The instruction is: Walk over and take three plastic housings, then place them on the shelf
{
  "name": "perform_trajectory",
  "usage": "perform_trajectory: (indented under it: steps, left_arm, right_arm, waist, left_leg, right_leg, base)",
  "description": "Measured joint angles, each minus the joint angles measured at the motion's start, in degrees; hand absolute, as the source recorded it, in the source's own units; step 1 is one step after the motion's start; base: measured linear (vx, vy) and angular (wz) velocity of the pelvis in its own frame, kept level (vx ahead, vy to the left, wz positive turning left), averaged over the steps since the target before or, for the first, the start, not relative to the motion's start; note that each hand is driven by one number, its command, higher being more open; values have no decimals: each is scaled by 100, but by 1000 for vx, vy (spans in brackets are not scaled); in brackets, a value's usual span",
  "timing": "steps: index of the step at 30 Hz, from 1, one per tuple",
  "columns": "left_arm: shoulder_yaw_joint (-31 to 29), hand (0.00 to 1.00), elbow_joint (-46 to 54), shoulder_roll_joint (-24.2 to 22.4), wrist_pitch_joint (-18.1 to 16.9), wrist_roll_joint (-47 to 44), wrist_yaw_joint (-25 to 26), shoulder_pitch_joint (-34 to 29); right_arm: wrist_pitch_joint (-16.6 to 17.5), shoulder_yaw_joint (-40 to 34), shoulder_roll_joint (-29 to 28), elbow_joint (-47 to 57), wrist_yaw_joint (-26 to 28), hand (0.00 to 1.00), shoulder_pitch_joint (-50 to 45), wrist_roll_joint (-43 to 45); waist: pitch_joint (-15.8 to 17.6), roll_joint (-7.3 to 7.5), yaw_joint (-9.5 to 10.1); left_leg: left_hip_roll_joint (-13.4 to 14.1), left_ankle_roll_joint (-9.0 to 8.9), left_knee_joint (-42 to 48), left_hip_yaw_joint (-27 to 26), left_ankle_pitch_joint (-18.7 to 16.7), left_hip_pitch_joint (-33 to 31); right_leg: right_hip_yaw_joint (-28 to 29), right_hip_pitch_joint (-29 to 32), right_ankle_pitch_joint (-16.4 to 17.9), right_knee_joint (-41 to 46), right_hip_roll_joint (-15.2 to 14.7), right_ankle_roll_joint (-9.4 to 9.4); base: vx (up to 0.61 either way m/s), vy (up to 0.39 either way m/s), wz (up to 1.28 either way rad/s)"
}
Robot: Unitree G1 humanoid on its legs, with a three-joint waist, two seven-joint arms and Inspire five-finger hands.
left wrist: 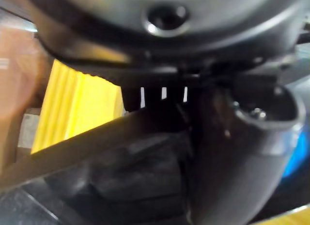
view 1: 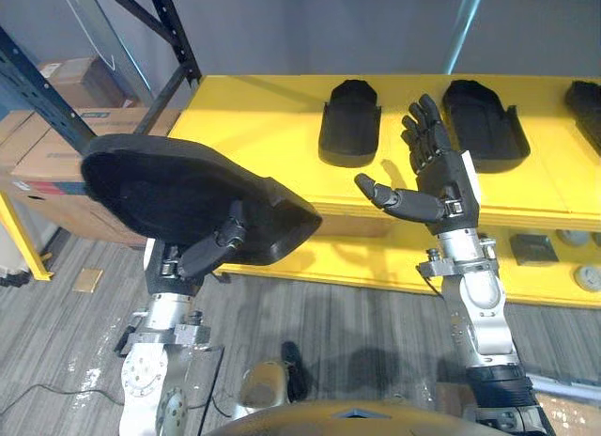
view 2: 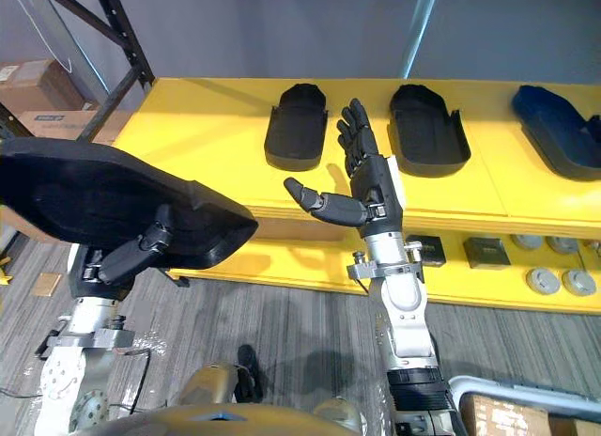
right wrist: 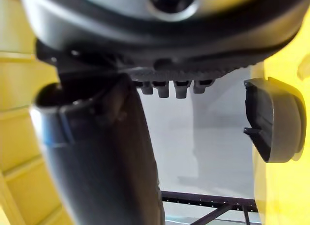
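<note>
imo the left hand [view 1: 212, 249] grips the black plastic housing [view 1: 178, 196] just short of the yellow shelf [view 1: 254, 126], the right hand [view 1: 441, 178] is spread wide and empty, so I'd clear the shelf's front edge, then land it flat.

Yellow shelf [view 2: 216, 126], top level: left housing [view 2: 296, 126], middle housing [view 2: 429, 131], right housing [view 2: 559, 131], spaced apart. Lower level, right end: two dark blocks [view 2: 488, 252], about four grey discs [view 2: 540, 280].

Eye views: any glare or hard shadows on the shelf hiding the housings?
Left eye view: no glare on the yellow shelf; shelf housings cast only soft shadows, outlines clear. Right eye view: same; the held housing in the left robot hand shows flat black.
</note>
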State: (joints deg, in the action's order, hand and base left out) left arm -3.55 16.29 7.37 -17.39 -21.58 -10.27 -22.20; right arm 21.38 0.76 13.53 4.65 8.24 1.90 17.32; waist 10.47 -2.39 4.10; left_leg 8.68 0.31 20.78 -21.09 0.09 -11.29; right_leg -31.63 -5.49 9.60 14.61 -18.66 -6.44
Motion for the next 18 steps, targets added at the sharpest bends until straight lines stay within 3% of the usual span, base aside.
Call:
perform_trajectory:
  steps: [2,3,4,5,6,7,9,11,12,13,15,17,18]
  left_arm:
    - [12,0,-113,-8,1,148,87,0]
    - [11,0,-162,-5,4,200,106,7]
    - [12,0,-167,-8,12,199,102,24]
    - [8,0,-163,-5,39,184,89,51]
    - [-23,0,-142,7,142,181,19,180]
    - [-67,0,-88,62,285,168,-93,387]
    - [-175,0,-10,156,442,162,-248,438]
    - [-260,0,16,449,687,156,-458,421]
    - [-342,0,49,646,829,157,-550,413]
    - [-386,0,86,737,886,154,-561,417]
    - [-565,0,280,937,1003,145,-551,520]
    - [-630,0,268,907,1072,170,-483,636]
    - [-613,0,268,835,1159,172,-458,632]
  right_arm:
    - [0,103,1,1,21,100,17,29]
    - [0,197,62,1,46,100,42,209]
    - [-1,207,133,0,81,100,52,380]
    - [-10,194,163,-2,98,100,52,532]
    - [-12,120,188,-1,102,100,54,813]
    - [-24,-46,76,-2,53,100,54,891]
    - [-67,-77,-122,-1,-45,100,48,882]
    - [-73,10,-351,82,-78,100,-95,792]
    - [-82,86,-459,168,-74,100,-130,692]
    - [-86,109,-499,234,-73,100,-135,601]
    - [-83,101,-463,591,-14,100,-162,530]
    - [-76,82,-413,721,-2,100,-178,546]
    - [-72,68,-328,721,8,100,-186,546]
  waist:
    - [-11,-16,-57]
    - [-42,-53,-70]
    - [-104,-155,-99]
    - [-136,-204,-130]
    - [-203,-302,-182]
    - [-203,-301,-217]
    - [-92,-118,-191]
    - [-118,21,-95]
    - [-132,62,-98]
    - [-124,42,-116]
    - [-129,39,-183]
    - [-199,137,-249]
    - [-234,23,-259]
  left_leg:
    - [267,-90,249,207,30,-24]
    - [340,-104,198,395,285,50]
    - [312,-301,197,564,343,106]
    - [247,-407,259,537,98,174]
    - [214,-534,311,452,-381,182]
    - [144,-525,310,329,-719,232]
    - [-16,-437,205,243,-759,436]
    - [-182,-324,-251,121,-676,820]
    - [-278,-263,-678,90,-537,1085]
    - [-303,-238,-872,87,-458,1166]
    - [-330,-177,-1447,160,-206,1257]
    - [-445,-259,-1616,210,-68,1223]
    - [-431,-273,-1659,222,-56,1179]
  right_leg:
    - [255,98,41,191,-211,-65]
    - [526,259,112,451,-418,-207]
    - [707,369,130,653,-562,-423]
    - [762,377,79,668,-623,-518]
    - [705,298,-88,571,-673,-715]
    - [600,118,-308,381,-774,-822]
    - [543,0,-658,349,-922,-740]
    - [516,115,-1092,664,-1102,-491]
    - [501,292,-1181,968,-1186,-354]
    - [480,390,-1050,1129,-1152,-281]
    - [495,753,-428,1102,-505,-124]
    - [282,685,-317,490,-113,65]
    - [196,602,-422,307,-73,-23]
  base:
    - [-27,166,-58]
    - [39,271,-72]
    - [62,288,-63]
    - [115,333,-23]
    - [173,440,23]
    - [172,442,31]
    - [107,355,6]
    - [53,208,-15]
    - [22,79,-6]
    - [20,96,4]
    - [-18,24,20]
    - [-13,-3,26]
    - [20,-6,23]
